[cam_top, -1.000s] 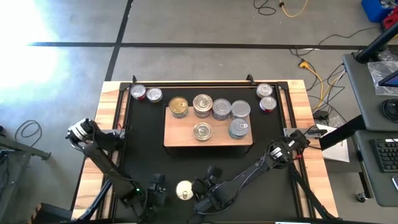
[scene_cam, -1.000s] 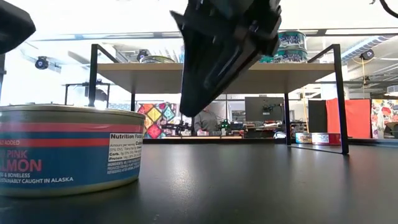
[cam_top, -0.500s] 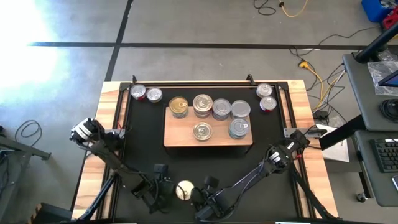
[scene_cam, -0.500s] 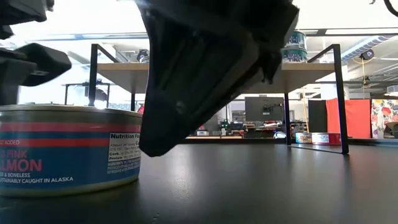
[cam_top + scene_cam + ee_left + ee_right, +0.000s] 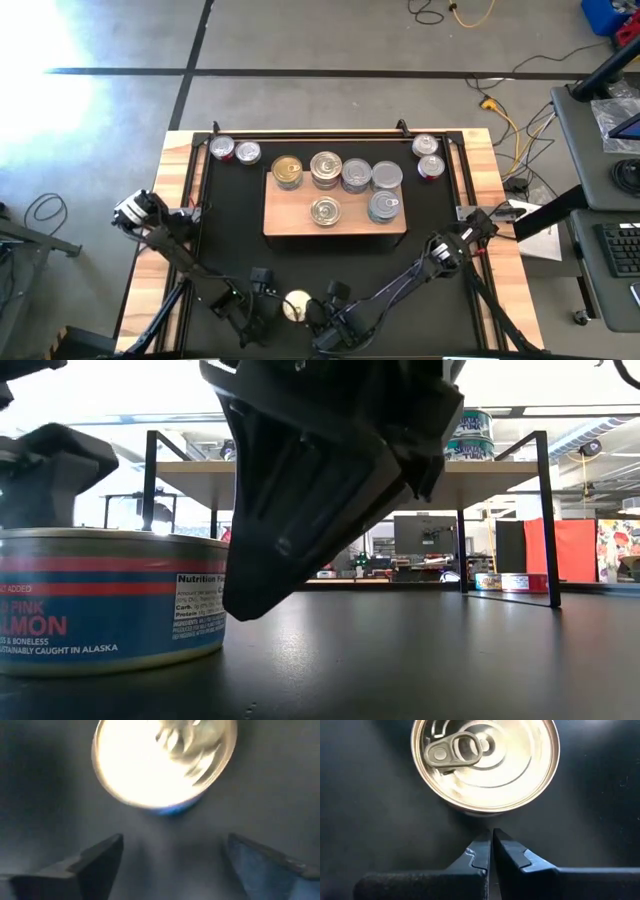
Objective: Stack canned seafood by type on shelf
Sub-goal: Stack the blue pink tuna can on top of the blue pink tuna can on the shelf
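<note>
A lone salmon tin (image 5: 296,306) is seen standing upright on the black mat (image 5: 230,240) near its front edge, well apart from the shelf (image 5: 345,220) at the mat's middle, where more than six tins (image 5: 326,168) are already set. The left gripper (image 5: 262,300) is held just beside the tin with its fingers (image 5: 95,860) spread wide and nothing between them. The right gripper (image 5: 322,308) is held just beside the tin on the other side, its fingers pressed together and empty. The step is judged to be the pick-up of this tin by the left gripper. It would best be done with the fingers brought level around the tin's wall, one on each side, below the lid rim, and closed squarely across the widest part. The right gripper should be kept clear so that the tin is not nudged
</note>
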